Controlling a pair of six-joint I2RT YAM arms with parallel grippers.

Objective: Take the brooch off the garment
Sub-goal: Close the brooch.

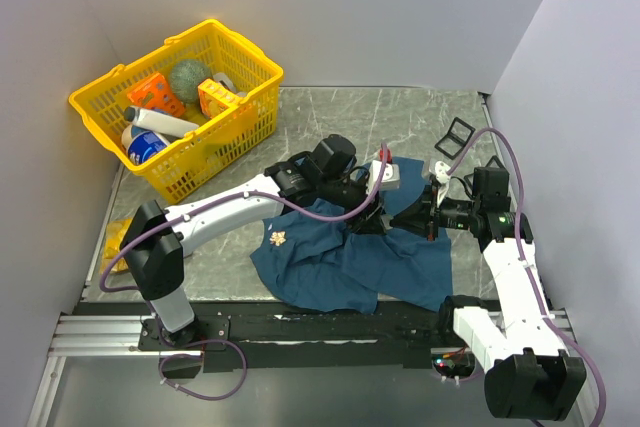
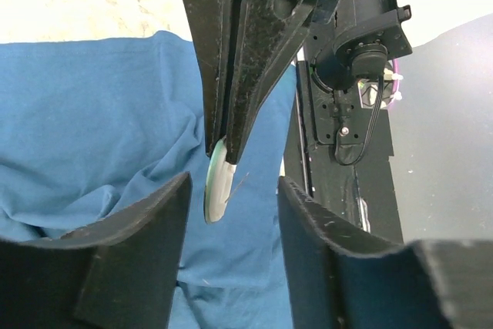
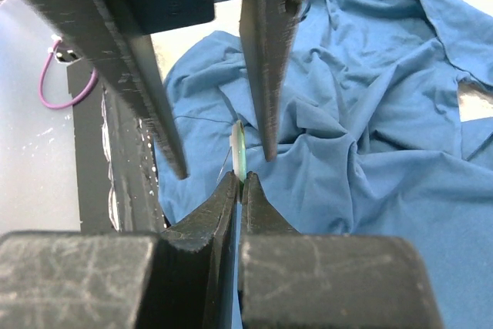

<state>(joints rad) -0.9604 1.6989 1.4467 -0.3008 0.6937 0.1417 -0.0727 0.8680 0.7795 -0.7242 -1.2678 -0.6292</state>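
Observation:
The dark blue shirt [image 1: 350, 257] lies crumpled on the table in front of both arms; it also shows in the left wrist view [image 2: 92, 113] and the right wrist view [image 3: 370, 98]. My right gripper [image 3: 241, 182] is shut on the edge of a pale green disc brooch [image 3: 239, 144], held well above the cloth with its thin pin bare. In the left wrist view the brooch [image 2: 218, 184] hangs from the right fingers. My left gripper [image 2: 233, 213] is open, its fingers either side of the brooch without touching it. In the top view the left gripper [image 1: 375, 209] and right gripper [image 1: 408, 211] meet over the shirt.
A small gold ornament [image 1: 278, 238] sits on the shirt's left part. A yellow basket [image 1: 262, 67] with several items stands at the back left. Black wire frames [image 1: 455, 137] lie at the back right. Walls close in on both sides.

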